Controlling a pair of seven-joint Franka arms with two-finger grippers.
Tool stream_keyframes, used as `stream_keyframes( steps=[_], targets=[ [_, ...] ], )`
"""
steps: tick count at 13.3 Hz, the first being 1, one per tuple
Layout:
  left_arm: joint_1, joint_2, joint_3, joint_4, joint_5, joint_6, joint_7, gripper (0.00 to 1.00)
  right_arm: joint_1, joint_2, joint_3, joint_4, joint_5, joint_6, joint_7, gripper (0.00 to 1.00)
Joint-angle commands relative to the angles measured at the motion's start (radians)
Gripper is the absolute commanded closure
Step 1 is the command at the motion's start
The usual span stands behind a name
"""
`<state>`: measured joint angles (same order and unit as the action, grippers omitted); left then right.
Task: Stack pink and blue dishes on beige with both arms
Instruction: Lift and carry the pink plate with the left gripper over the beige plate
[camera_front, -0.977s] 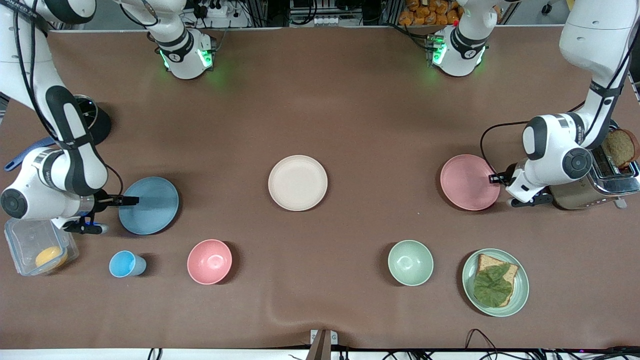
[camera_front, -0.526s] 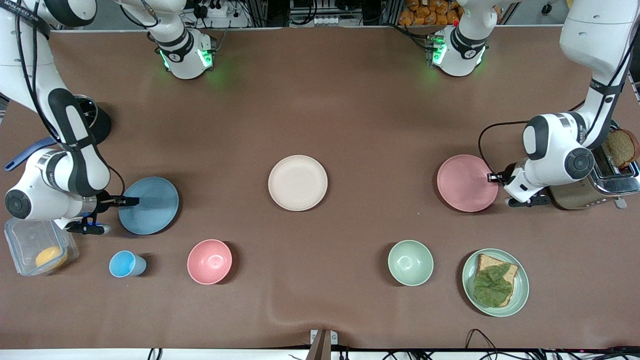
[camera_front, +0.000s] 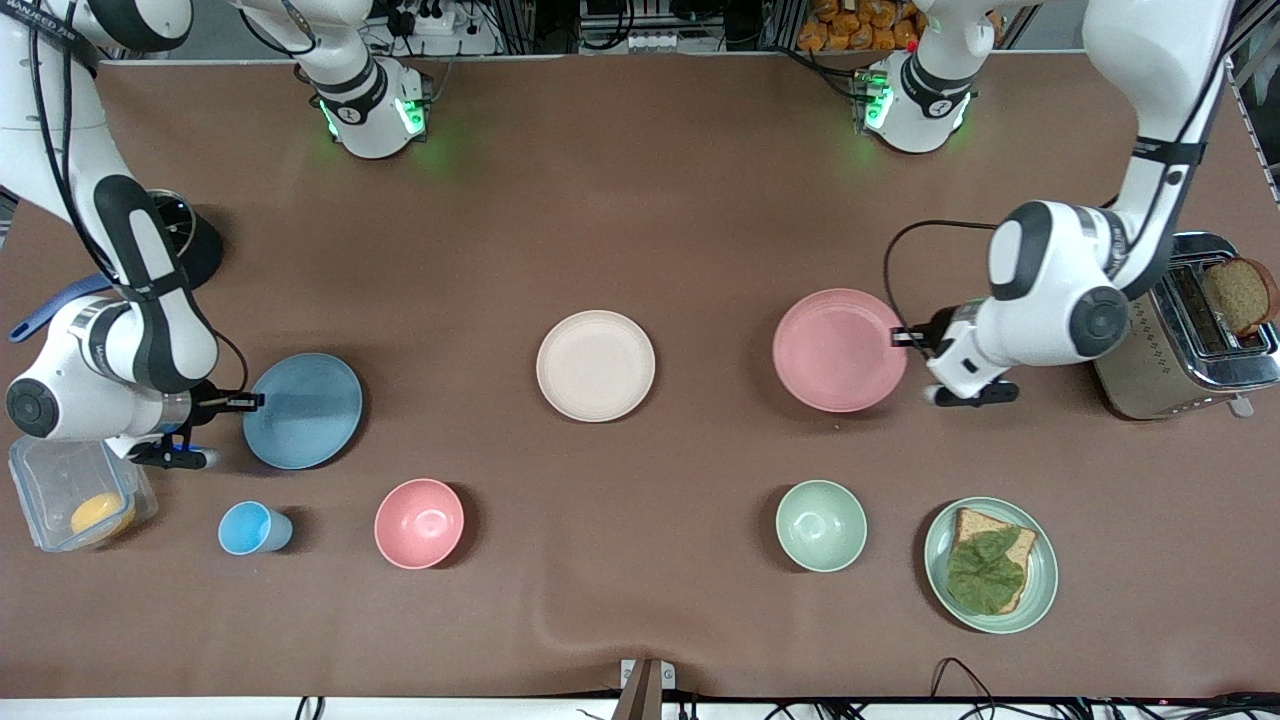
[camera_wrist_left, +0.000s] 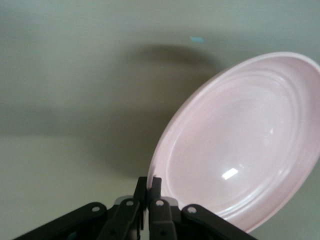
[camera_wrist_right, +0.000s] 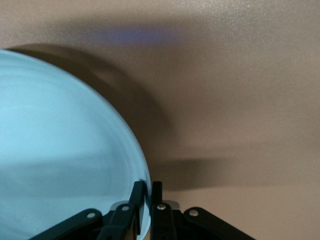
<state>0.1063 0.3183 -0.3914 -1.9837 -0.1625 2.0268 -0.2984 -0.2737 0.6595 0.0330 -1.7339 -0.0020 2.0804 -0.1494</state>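
The left arm has a plate by the rim and the right is still closing on another, each at the edge that faces its own arm, which leaves the rest of the plate free to slide over the beige plate (camera_front: 595, 365) in the middle of the worktop (camera_front: 640, 200).

The left gripper (camera_front: 908, 339) is over the worktop between the beige plate and the toaster (camera_front: 1185, 345), its fingers (camera_wrist_left: 148, 192) pressed tight on the rim of the pink plate (camera_front: 839, 350). In the left wrist view that plate tilts up away from the surface and throws a wide shadow, so it looks lifted clear and in the air, toward the left arm's end of the table from the beige one. Gripping only the edge means the plate hangs off the fingers like a lever; I would expect it to sag or slip if the squeeze loosens.

The right gripper (camera_front: 243, 402) sits at the right arm's end of the table, its fingers still closing on the rim of the blue plate (camera_front: 303, 410). From the right wrist view a shadow lies under that rim too, though I cannot tell if the plate is off the worktop.

The beige plate is bare, so nothing is stacked yet. The pink plate looks likely to arrive first. The pink bowl (camera_front: 419, 523) and blue cup (camera_front: 250, 527) sit nearer the camera, out of either path.
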Motion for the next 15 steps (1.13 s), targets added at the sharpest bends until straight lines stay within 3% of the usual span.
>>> stream_keyframes(
  steps=[1, 6, 10, 15],
  targets=[
    [-0.072, 0.056, -0.089, 0.084, -0.020, -0.027, -0.210, 1.00, -0.019, -0.012, 0.022, 0.005, -0.003, -0.020, -0.007, 1.00],
    [-0.284, 0.206, -0.090, 0.207, -0.017, 0.088, -0.511, 1.00, -0.012, -0.078, 0.033, 0.016, 0.000, -0.114, -0.009, 1.00],
    [-0.385, 0.317, -0.084, 0.304, -0.008, 0.168, -0.623, 1.00, -0.016, -0.132, 0.045, 0.019, 0.157, -0.267, -0.009, 1.00],
    [-0.430, 0.389, -0.081, 0.312, -0.005, 0.315, -0.650, 1.00, 0.008, -0.176, 0.047, 0.017, 0.304, -0.426, 0.002, 1.00]
  ],
)
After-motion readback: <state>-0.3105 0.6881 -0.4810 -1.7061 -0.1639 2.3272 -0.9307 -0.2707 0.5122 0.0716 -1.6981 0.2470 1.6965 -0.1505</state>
